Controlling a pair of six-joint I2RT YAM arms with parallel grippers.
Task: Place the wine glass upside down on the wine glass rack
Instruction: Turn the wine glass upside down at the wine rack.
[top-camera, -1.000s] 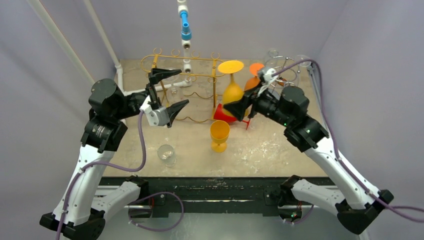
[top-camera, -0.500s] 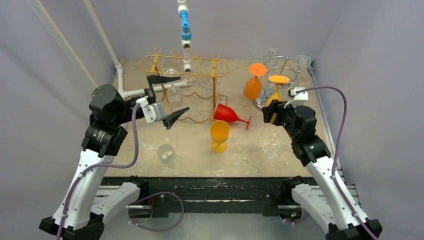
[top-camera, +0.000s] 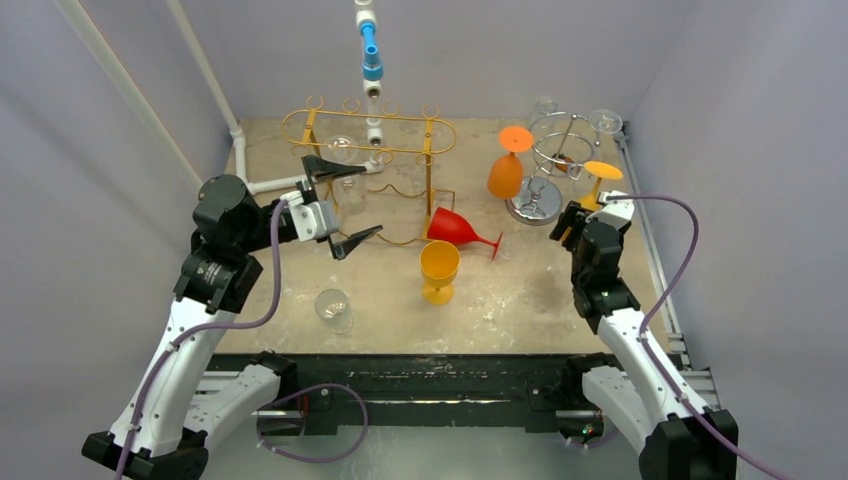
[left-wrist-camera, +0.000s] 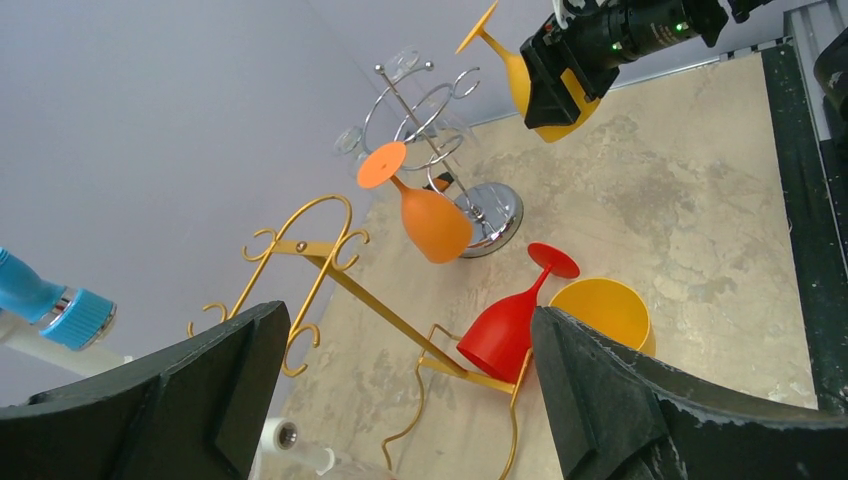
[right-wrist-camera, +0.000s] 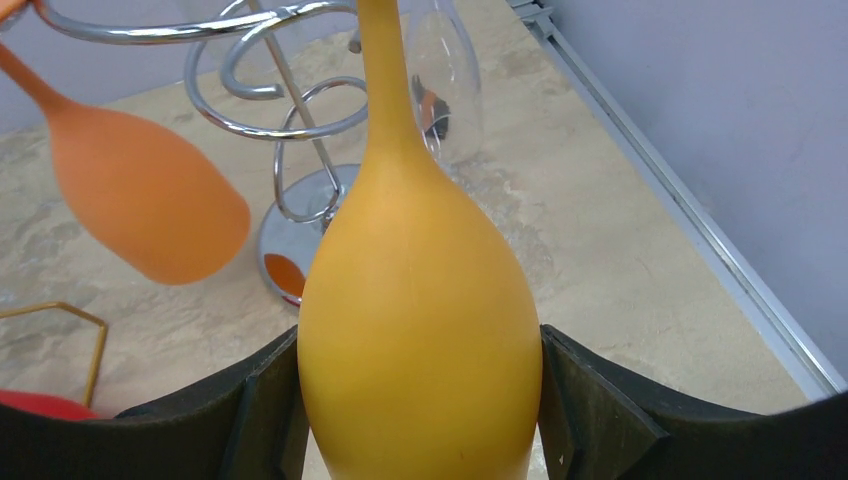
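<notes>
My right gripper (right-wrist-camera: 420, 415) grips the bowl of the yellow wine glass (right-wrist-camera: 415, 290), foot up, I judge so it can hang from the chrome spiral rack (top-camera: 538, 203) just beside it at the tabletop's (top-camera: 520, 290) far right corner. My left gripper (top-camera: 368, 202) hangs wide open and empty.

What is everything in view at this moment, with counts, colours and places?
gold rack: one, gold wire, back, left of centre
silver rack: one, chrome, back right
orange glass: one, orange, hanging upside down on the silver rack
held glass: one, yellow, upside down beside the silver rack
standing glass: one, yellow, upright mid-table
red glass: one, red, on its side by the gold rack's base
clear glasses: at least three, one front left on the table, two on the silver rack
pipe: one, white and blue, back wall
table: one, beige
left claw: black, open, empty
right claw: black, gripping the held glass
</notes>
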